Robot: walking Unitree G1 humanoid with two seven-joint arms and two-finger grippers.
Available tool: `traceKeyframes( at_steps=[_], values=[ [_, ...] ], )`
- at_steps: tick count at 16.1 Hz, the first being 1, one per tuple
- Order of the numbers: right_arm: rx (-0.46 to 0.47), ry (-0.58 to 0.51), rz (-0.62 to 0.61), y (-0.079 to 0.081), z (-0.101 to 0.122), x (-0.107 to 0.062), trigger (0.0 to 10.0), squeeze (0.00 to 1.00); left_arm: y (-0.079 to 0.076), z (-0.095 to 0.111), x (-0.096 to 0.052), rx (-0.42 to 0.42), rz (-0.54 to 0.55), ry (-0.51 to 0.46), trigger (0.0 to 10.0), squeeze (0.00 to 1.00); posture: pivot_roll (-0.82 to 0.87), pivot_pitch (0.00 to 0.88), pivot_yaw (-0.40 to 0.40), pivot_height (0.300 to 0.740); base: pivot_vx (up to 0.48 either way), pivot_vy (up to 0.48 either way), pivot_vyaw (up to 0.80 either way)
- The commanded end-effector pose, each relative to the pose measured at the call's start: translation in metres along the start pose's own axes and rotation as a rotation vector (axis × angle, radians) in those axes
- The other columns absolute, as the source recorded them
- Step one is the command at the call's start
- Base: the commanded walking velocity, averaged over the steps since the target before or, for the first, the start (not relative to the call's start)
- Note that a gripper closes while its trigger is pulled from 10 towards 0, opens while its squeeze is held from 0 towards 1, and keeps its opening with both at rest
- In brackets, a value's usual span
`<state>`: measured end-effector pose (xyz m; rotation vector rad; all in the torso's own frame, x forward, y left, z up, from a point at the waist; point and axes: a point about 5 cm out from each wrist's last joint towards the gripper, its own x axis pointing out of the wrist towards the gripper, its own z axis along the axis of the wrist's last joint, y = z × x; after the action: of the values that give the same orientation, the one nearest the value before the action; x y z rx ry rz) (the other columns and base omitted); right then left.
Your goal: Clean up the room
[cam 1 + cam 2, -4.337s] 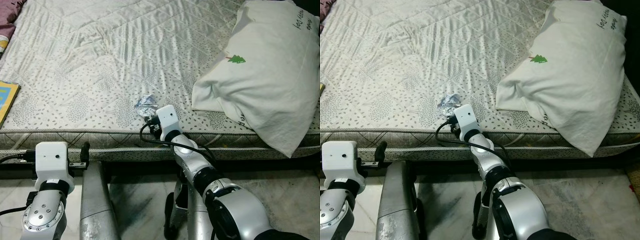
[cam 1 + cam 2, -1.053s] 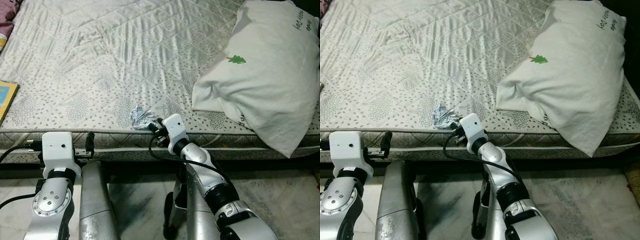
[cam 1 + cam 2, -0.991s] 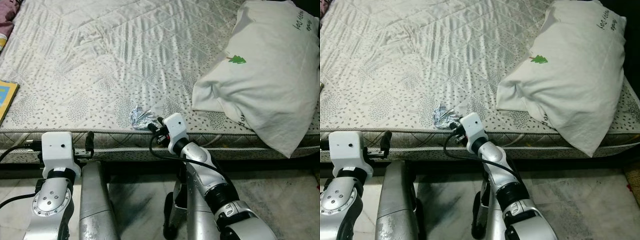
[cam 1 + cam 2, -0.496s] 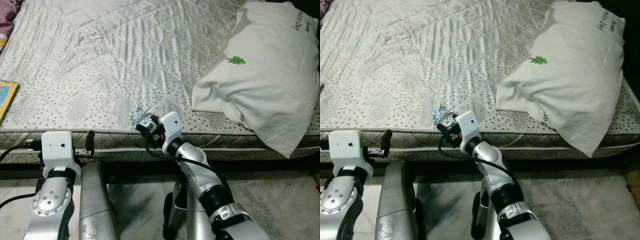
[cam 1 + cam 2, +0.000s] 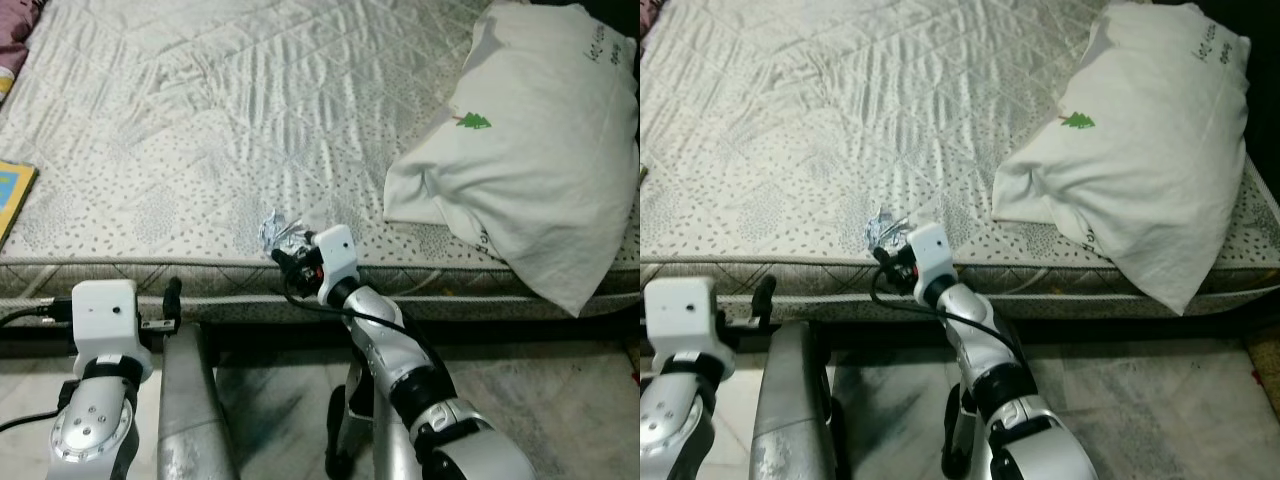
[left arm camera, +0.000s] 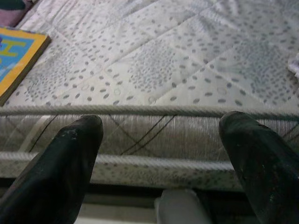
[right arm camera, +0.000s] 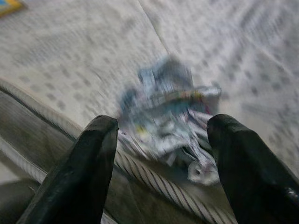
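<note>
Wrapper: a crumpled silvery wrapper [image 5: 279,232] lies on the mattress [image 5: 200,120], close to its near edge.
Right gripper: the right gripper [image 7: 161,140] is at that edge, fingers spread wide either side of the wrapper, grasping nothing; the wrist view is blurred.
Left gripper: the left gripper [image 6: 161,154] hangs low before the mattress side, fingers wide apart and empty.
Pillow: a white pillow [image 5: 525,150] with a green tree print lies to the right.
Book: a yellow-edged book [image 5: 12,195] sits at the mattress's left.
</note>
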<state>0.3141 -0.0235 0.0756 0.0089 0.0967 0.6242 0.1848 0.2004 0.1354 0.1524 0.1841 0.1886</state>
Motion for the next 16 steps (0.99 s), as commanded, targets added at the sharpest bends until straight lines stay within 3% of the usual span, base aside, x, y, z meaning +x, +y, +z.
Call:
traceKeyframes(
  at_steps=[1, 6, 7, 8, 9, 16],
  values=[
    [0.003, -0.031, 0.017, 0.021, 0.013, 0.015, 10.0, 0.0, 0.0, -0.001, -0.008, 0.014, -0.004, 0.014, 10.0, 0.0, 0.31, 0.263, -0.121, 0.513, 0.0, 0.0, 0.0],
    [-0.015, -0.005, -0.037, 0.023, 0.017, 0.026, 10.0, 0.0, 0.001, -0.002, -0.018, 0.019, -0.004, 0.038, 10.0, 0.0, 0.33, 0.295, -0.121, 0.513, 0.0, 0.0, 0.0],
    [-0.009, -0.011, -0.039, 0.025, 0.021, 0.029, 6.4, 0.0, 0.002, -0.002, -0.018, 0.02, -0.002, 0.04, 10.0, 0.0, 0.32, 0.296, -0.121, 0.513, 0.0, 0.0, 0.0],
    [-0.009, -0.015, -0.042, 0.025, 0.022, 0.03, 4.4, 0.0, 0.002, -0.002, -0.018, 0.02, -0.001, 0.043, 10.0, 0.0, 0.32, 0.296, -0.121, 0.513, 0.0, 0.0, 0.0],
    [-0.009, -0.017, -0.043, 0.025, 0.023, 0.03, 0.0, 0.0, 0.002, -0.002, -0.018, 0.02, -0.001, 0.044, 10.0, 0.0, 0.32, 0.296, -0.121, 0.513, 0.0, 0.0, 0.0],
    [0.006, 0.0, -0.074, 0.016, 0.013, 0.024, 0.0, 0.0, -0.002, -0.001, -0.01, 0.019, -0.01, 0.04, 10.0, 0.0, 0.3, 0.272, -0.119, 0.513, 0.0, 0.0, 0.0]
  ],
)
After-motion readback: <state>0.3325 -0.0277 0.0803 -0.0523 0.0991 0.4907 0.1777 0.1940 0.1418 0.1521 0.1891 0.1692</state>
